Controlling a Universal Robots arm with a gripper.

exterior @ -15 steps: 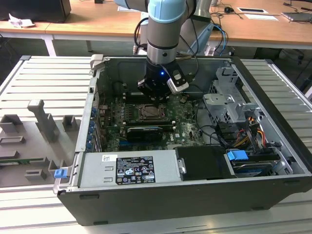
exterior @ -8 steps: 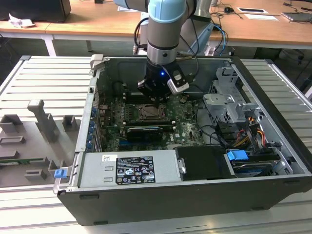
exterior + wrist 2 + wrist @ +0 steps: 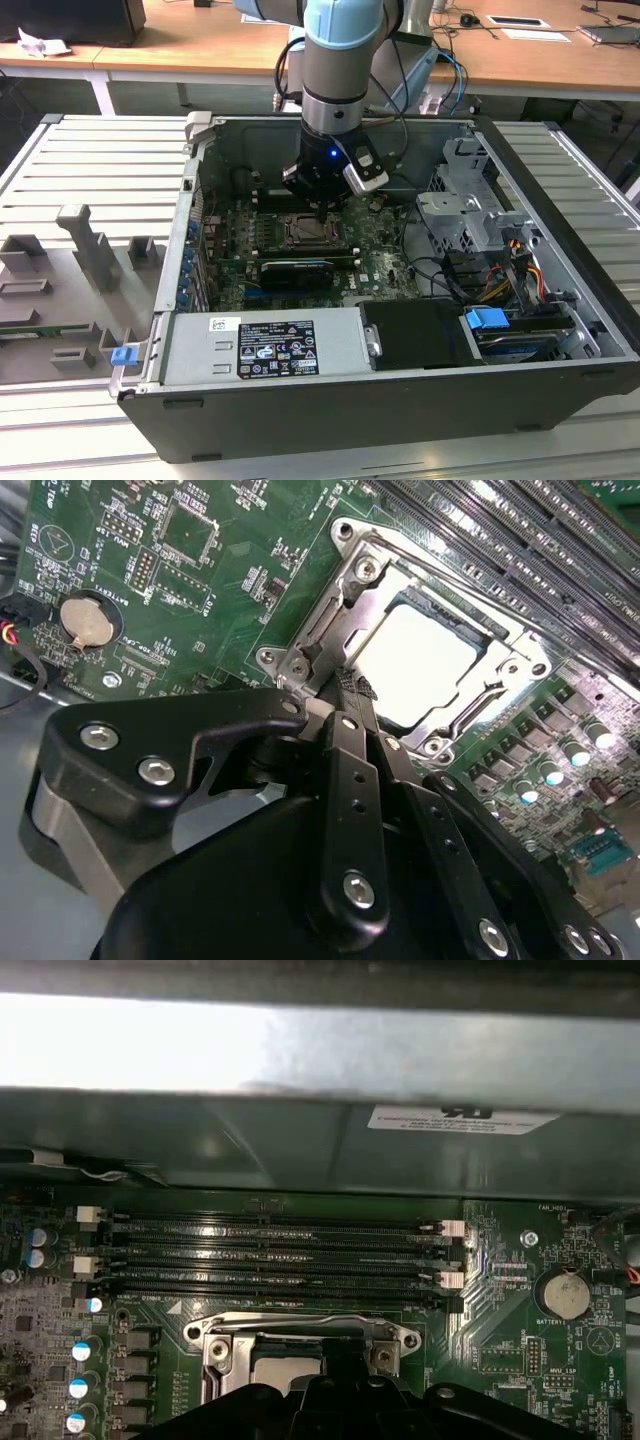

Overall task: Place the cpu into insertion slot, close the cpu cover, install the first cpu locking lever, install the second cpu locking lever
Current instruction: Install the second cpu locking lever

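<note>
cpu (image 3: 415, 660) sits seated in the insertion slot (image 3: 478, 630), its pale face showing through the window of the cpu cover (image 3: 365, 595), which lies flat over it, just beyond my fingertips. my gripper (image 3: 350, 685) is drawn narrow, fingers together with nothing between them, tips touching the cover's edge by a locking lever (image 3: 318, 630). green motherboard (image 3: 220, 590) lies under me, memory slots (image 3: 270, 1260) past the socket.

Cpu (image 3: 415, 660) under closed cpu cover (image 3: 375, 600), hand (image 3: 350, 692) at its edge.
</note>
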